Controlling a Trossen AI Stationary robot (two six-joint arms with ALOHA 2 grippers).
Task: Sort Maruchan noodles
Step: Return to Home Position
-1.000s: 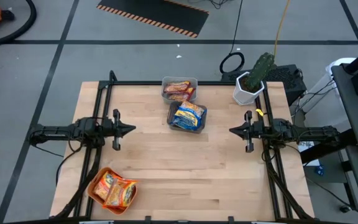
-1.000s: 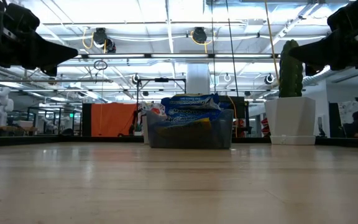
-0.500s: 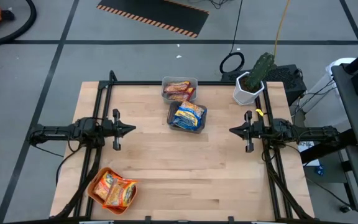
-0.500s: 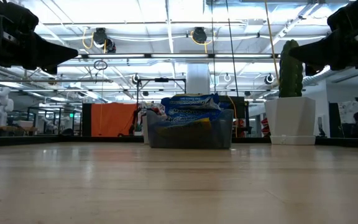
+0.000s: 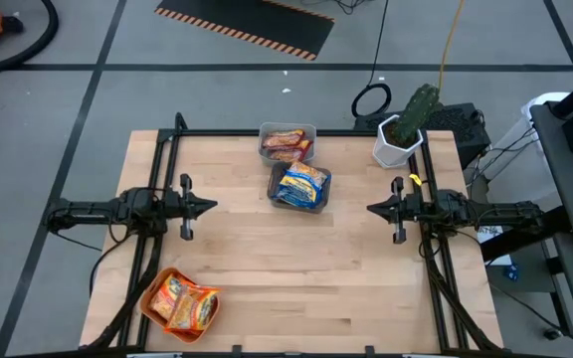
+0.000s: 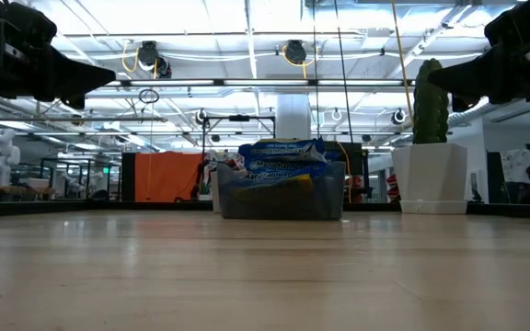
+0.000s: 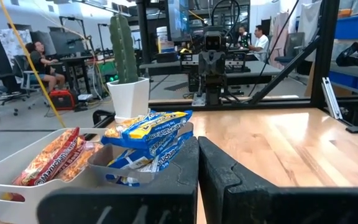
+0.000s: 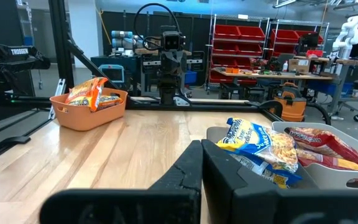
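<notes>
Nothing was seen to have moved since the earlier frames: both arms and every packet were found in the same places.

In the high view the left gripper (image 5: 209, 207) was held over the left-centre of the table (image 5: 296, 268), pointing toward the middle. The right gripper (image 5: 370, 209) was held opposite it at right-centre, pointing back. They were well apart, and neither was touching any packet or bin. In the left wrist view that gripper's fingers (image 7: 166, 183) were seen pressed together with only a thin seam between them. The same was seen of the right gripper's fingers (image 8: 229, 177) in the right wrist view. Nothing was clamped by either pair.

The Maruchan noodles were found sorted into three bins. The blue-and-silver packets (image 5: 302, 186) were piled in the dark bin (image 5: 273, 184) at upper centre, rising above its rim in the low view. The reddish packets (image 5: 286, 145) lay in the grey bin (image 5: 287, 126) just above it, at the table's top edge. The orange packets (image 5: 183, 304) lay in the orange bin (image 5: 145, 301) at the lower left corner, well apart from the other two.

A cactus (image 5: 418, 105) in a white pot (image 5: 394, 149) was seen at the table's upper right corner.
</notes>
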